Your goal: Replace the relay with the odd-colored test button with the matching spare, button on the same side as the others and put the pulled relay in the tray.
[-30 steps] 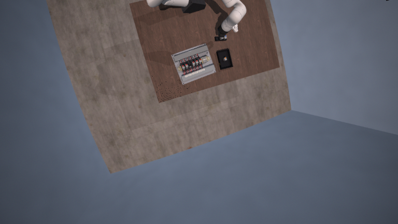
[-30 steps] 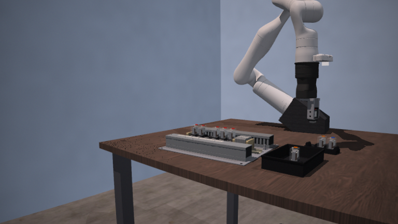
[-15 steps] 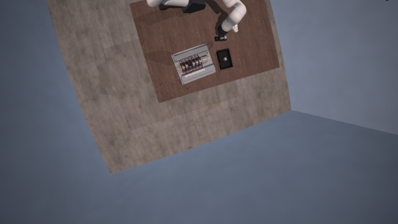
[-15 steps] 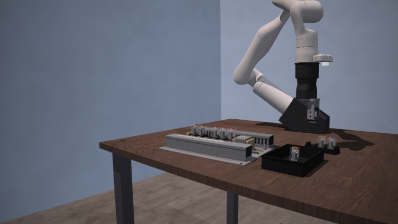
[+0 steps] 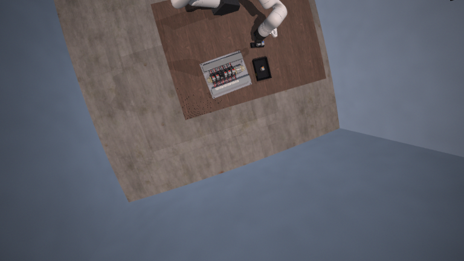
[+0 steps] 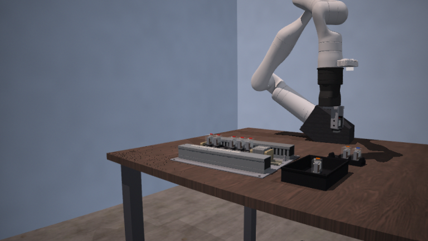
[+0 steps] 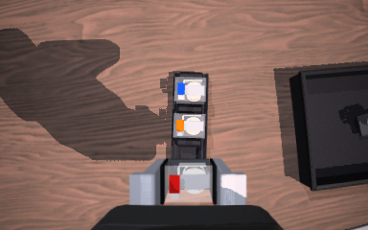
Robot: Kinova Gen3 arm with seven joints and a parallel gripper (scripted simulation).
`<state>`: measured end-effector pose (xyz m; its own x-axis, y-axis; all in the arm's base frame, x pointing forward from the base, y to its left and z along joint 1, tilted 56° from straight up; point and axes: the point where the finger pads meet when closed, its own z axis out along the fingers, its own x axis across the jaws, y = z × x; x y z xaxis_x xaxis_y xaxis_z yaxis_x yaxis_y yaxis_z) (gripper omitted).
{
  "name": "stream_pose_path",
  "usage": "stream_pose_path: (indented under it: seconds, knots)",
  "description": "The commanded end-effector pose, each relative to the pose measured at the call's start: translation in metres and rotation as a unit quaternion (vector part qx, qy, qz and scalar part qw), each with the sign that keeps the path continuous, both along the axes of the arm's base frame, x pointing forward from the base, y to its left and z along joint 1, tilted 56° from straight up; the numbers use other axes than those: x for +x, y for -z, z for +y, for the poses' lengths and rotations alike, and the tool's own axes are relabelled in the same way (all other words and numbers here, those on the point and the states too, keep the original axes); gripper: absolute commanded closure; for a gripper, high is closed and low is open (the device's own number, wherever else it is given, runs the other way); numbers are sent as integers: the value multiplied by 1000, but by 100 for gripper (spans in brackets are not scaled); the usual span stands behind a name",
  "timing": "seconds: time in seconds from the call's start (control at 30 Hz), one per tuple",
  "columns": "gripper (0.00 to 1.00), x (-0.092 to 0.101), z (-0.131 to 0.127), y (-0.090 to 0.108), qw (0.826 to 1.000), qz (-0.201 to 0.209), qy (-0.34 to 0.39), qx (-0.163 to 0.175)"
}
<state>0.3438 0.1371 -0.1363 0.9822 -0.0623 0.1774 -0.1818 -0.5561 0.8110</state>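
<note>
No readable text or markings anywhere.

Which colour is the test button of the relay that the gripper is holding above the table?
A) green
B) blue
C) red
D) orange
C: in the wrist view, the relay between the fingers of the gripper shows a red button at one side of its top.
</note>
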Motion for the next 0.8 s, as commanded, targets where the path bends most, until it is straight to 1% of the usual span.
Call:
stream_pose_path:
  seconds: [0.0,0.33,0.4,0.43,0.77]
  knots:
    - [100,1,1,0,1000,22,-17,0]
    - [100,1,1,0,995,81,-57,-3]
    - [100,1,1,0,995,81,-57,-3]
    - [100,-2,-1,-1,996,73,-47,-6]
    - [100,1,2,0,995,79,-54,-3]
